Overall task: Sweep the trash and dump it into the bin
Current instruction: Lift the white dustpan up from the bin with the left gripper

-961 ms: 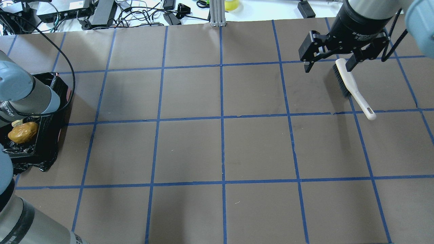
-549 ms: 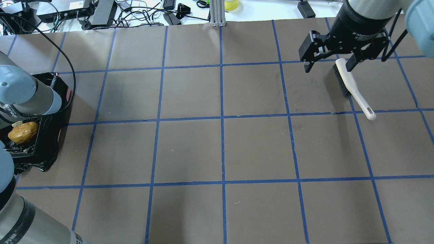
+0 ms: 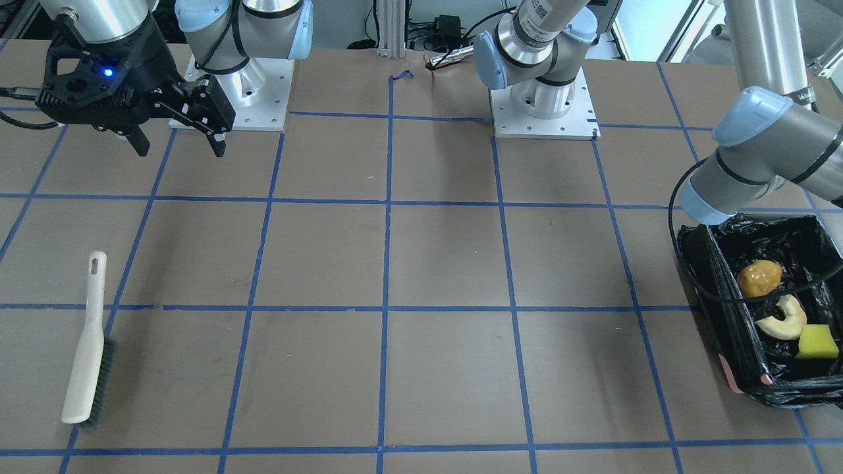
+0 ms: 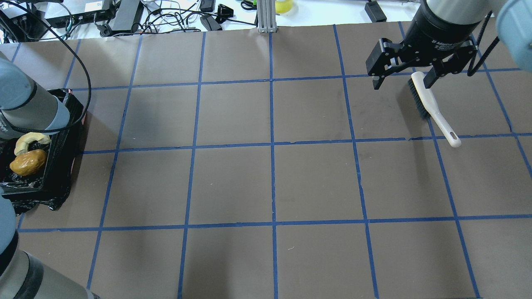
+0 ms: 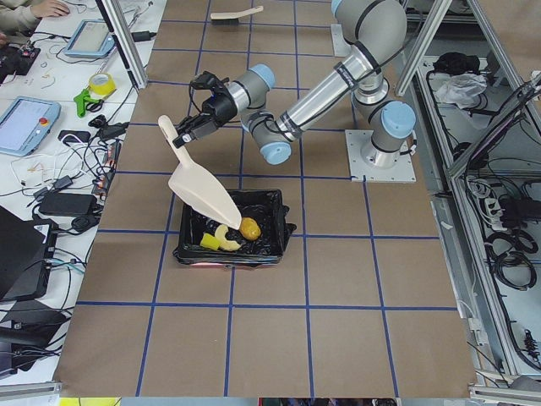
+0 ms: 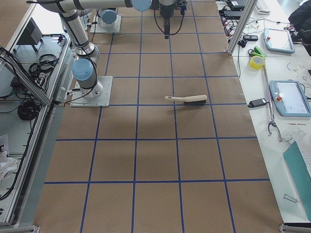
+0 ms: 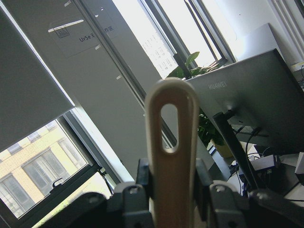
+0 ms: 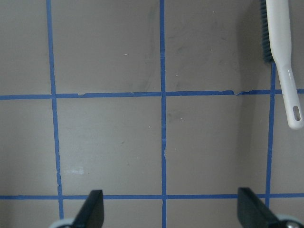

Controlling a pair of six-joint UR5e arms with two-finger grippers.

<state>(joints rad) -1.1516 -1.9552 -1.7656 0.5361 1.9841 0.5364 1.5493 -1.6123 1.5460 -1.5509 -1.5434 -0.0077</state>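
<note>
While the left gripper (image 5: 184, 135) clamps the dustpan (image 5: 201, 190) by its handle, the trash (image 4: 28, 162) sits in the bin (image 3: 780, 230)!
Pan's tilted mouth-down over the black-lined bin, where potato-like lump (image 3: 759, 278), rind slice (image 3: 784, 322) and sponge block (image 3: 817, 342) lie together. Right gripper (image 4: 402, 83) hangs spread wide, empty, above the table (image 4: 270, 182) near the hand brush (image 3: 85, 355). Dumping looks done to me; next up, swing that pan clear of the rim and park it flat.

left arm (image 4: 29, 110) drawn back over bin (image 4: 62, 166); rind slice (image 4: 25, 139) now uncovered
</note>
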